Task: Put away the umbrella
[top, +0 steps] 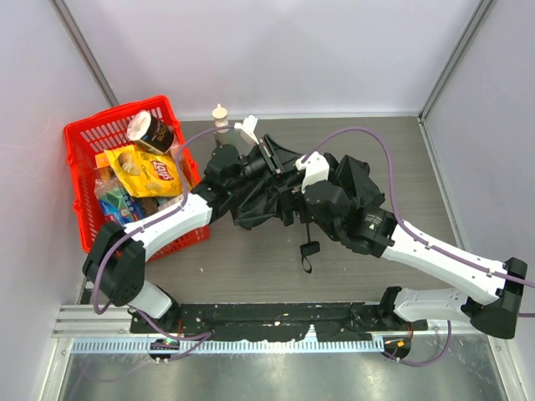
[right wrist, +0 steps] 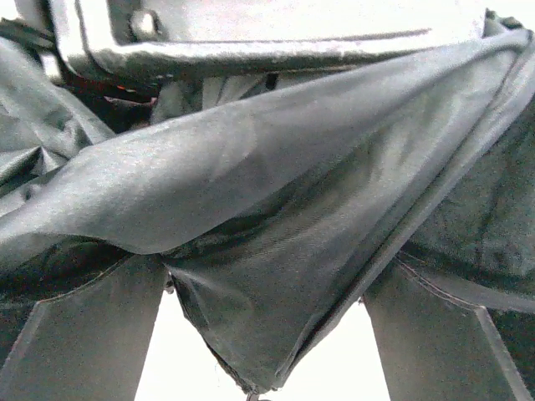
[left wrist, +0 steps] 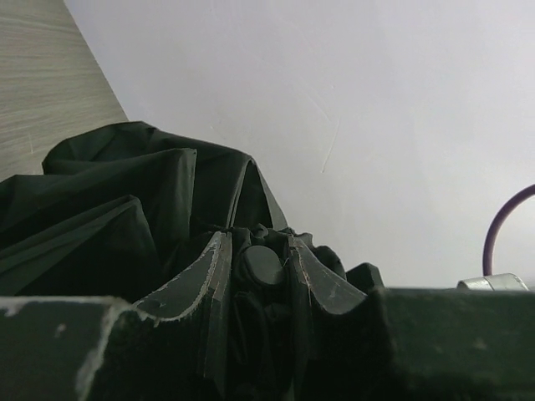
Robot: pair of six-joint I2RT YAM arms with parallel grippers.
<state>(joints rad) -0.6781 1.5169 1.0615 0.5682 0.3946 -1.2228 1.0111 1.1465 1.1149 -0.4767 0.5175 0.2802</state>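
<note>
The umbrella [top: 266,199] hangs from my left gripper as a crumpled bundle of dark fabric above the middle of the table, its wrist loop [top: 308,251] trailing toward the near edge. My left gripper [top: 266,160] reaches in from the left. In the left wrist view its fingers [left wrist: 201,267] are shut on a rounded black part of the umbrella [left wrist: 262,266], with fabric folds [left wrist: 125,200] beyond. My right gripper [top: 299,194] sits over the bundle's right half. Seen from the right wrist, its fingers [right wrist: 84,334] stand wide open, and a fold of fabric [right wrist: 276,276] hangs loose between them.
A red basket [top: 79,142] at the left holds a yellow chip bag [top: 150,171], a cup [top: 153,129] and other packets. A small bottle [top: 220,117] stands by the back wall. White walls close the table at the back and both sides.
</note>
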